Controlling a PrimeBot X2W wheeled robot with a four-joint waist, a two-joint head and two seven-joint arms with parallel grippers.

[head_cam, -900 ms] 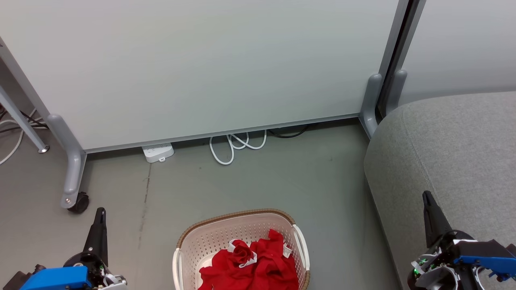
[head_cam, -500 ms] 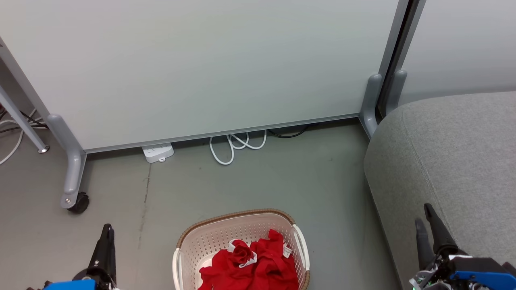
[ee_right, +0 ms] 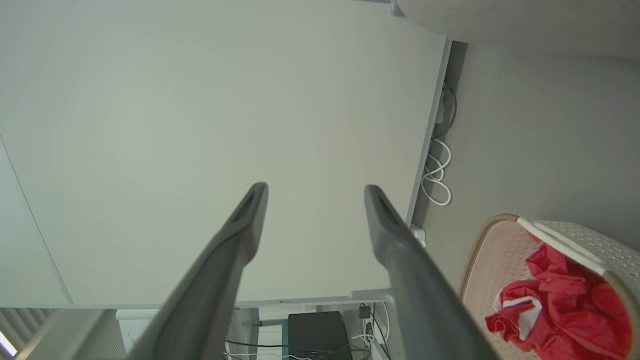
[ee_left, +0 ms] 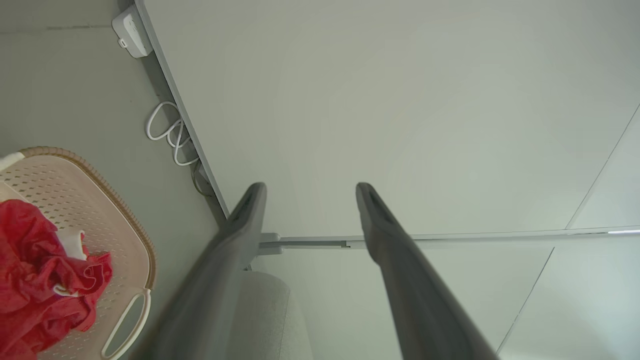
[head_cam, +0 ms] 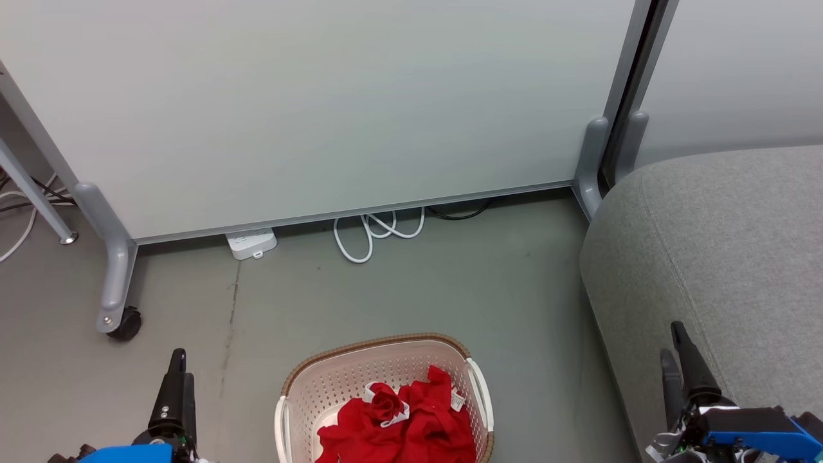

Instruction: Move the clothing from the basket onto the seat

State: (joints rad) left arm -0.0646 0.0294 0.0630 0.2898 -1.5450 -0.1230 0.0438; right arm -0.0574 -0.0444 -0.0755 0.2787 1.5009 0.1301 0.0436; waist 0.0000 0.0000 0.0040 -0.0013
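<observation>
**Head view.** The red clothing (head_cam: 398, 424) lies heaped in the basket (head_cam: 379, 344) at 6 o'clock, and the grey seat (head_cam: 726, 244) is at 3 o'clock. The heap is near 3 o'clock from my left gripper (head_cam: 180, 366) and near 9 o'clock from my right gripper (head_cam: 670, 339). I judge the left nearer. The heap's long axis is cut off by the frame.

**Left wrist view.** My jaws stand wide apart and empty, with the clothing (ee_left: 35, 260) at 8 o'clock.

**Right wrist view.** My jaws are likewise spread and empty, with the clothing (ee_right: 565, 300) at 4 o'clock.
</observation>
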